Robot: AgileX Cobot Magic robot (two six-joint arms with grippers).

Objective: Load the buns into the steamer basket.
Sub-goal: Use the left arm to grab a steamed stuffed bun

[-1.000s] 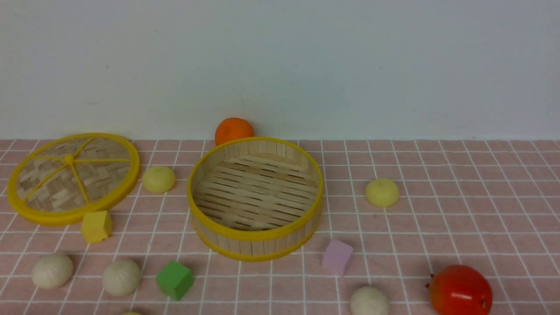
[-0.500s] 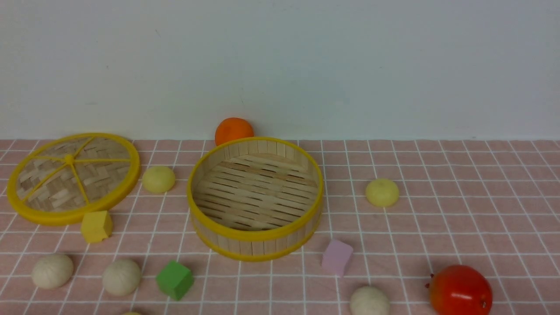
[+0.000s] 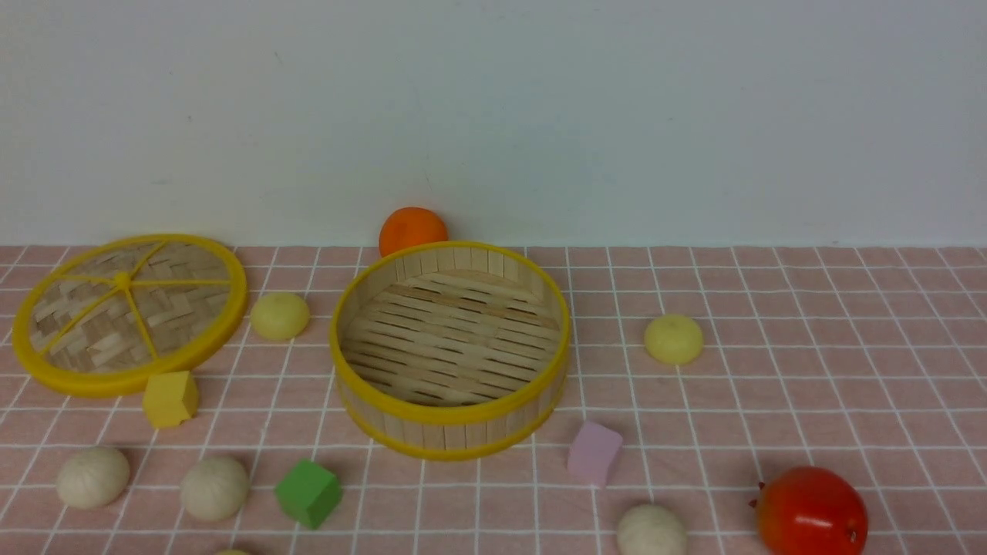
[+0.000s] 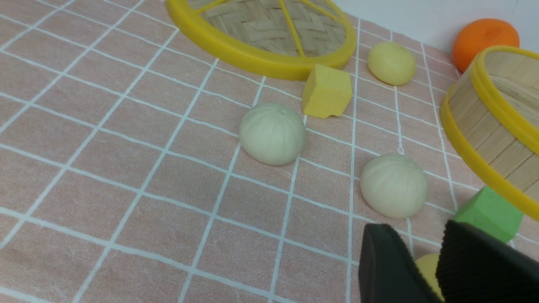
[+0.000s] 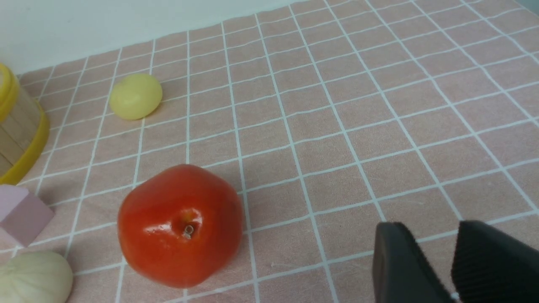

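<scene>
Both grippers stand slightly parted, gripping nothing: the left gripper [image 4: 423, 248] has 1 pale yellow bun [image 4: 427, 271] just beyond its fingertips, 2 off-white buns [image 4: 273, 134] ahead and the steamer basket [image 4: 480, 130] ahead to its right, while the right gripper [image 5: 436, 252] has the red fruit [image 5: 181, 225] near it.

No text, label, brand, number or sign can be read in any of the views.
</scene>
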